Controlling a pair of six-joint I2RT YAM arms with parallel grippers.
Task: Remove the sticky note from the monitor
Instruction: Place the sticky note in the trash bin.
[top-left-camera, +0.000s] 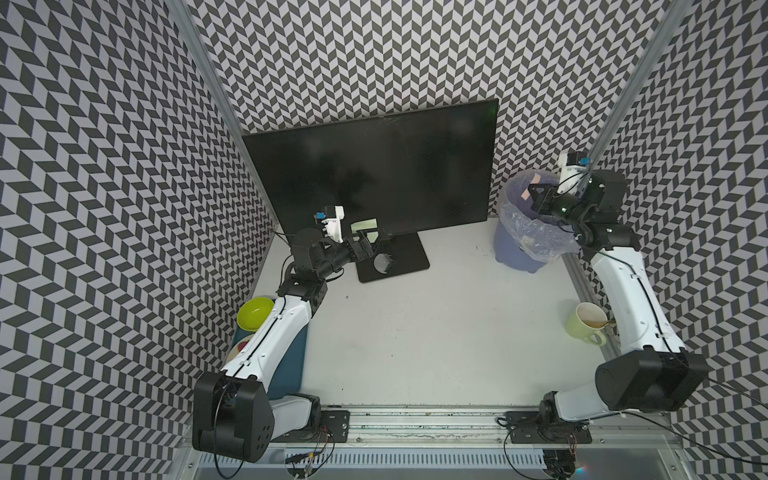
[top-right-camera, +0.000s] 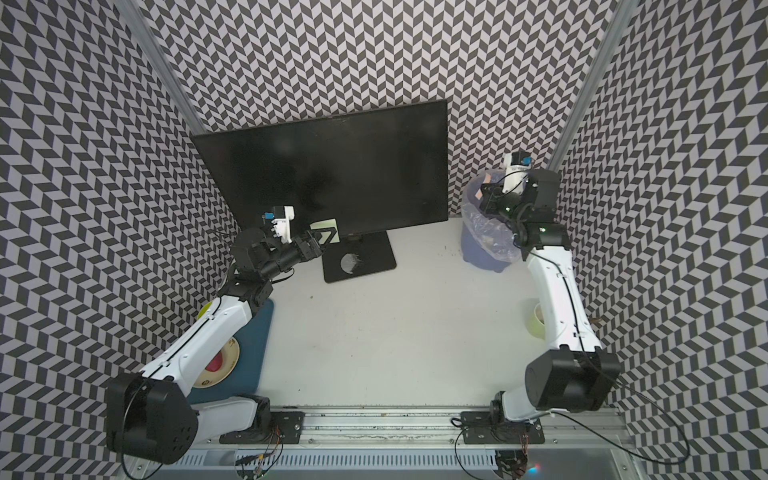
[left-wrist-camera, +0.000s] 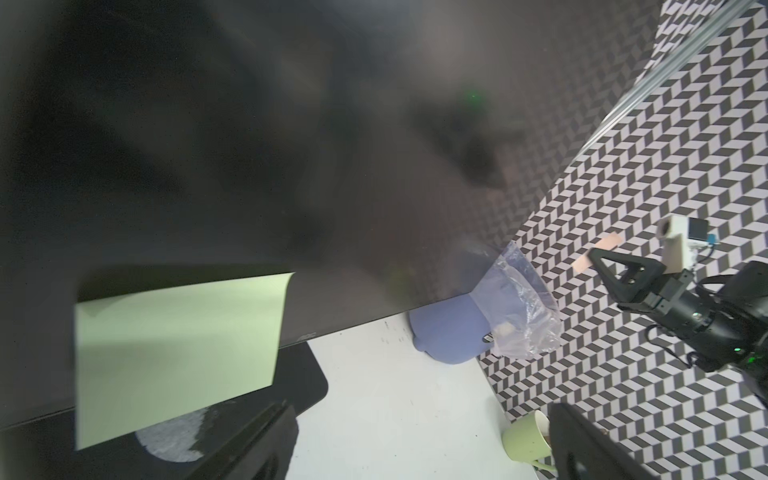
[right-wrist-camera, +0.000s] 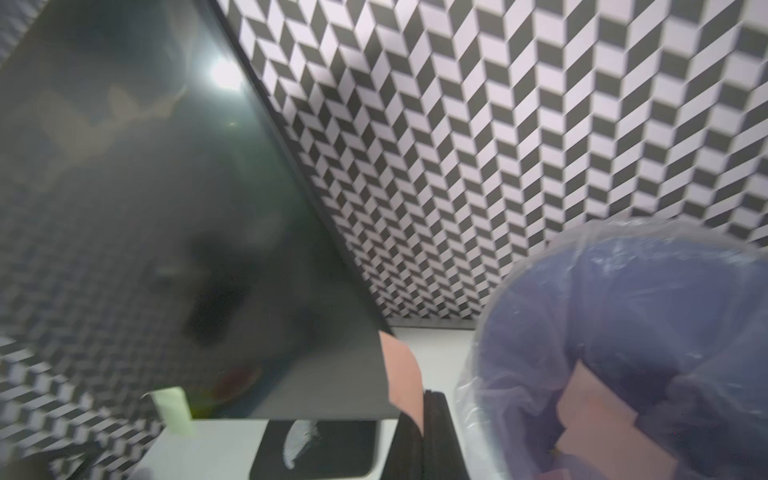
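Observation:
The black monitor (top-left-camera: 374, 166) (top-right-camera: 332, 166) stands at the back of the table. A pale green sticky note (top-left-camera: 363, 225) (top-right-camera: 325, 226) (left-wrist-camera: 178, 353) (right-wrist-camera: 172, 409) is stuck at the screen's lower left, its lower part hanging past the bezel. My left gripper (top-left-camera: 368, 245) (top-right-camera: 323, 242) (left-wrist-camera: 419, 413) is open right in front of it; the note lies beside one finger, not between the two. Over the bin, my right gripper (top-left-camera: 535, 192) (top-right-camera: 486, 193) (right-wrist-camera: 424, 401) is shut on a pink sticky note (top-left-camera: 526, 194) (left-wrist-camera: 611, 243) (right-wrist-camera: 401, 374).
A blue bin (top-left-camera: 515, 249) (top-right-camera: 478, 249) lined with clear plastic stands right of the monitor, with another pink note (right-wrist-camera: 594, 407) inside. The monitor's base (top-left-camera: 399, 262) lies under the left gripper. A green mug (top-left-camera: 584, 326) stands at the right edge, a lime bowl (top-left-camera: 254, 313) and a blue tray (top-left-camera: 291, 365) at the left.

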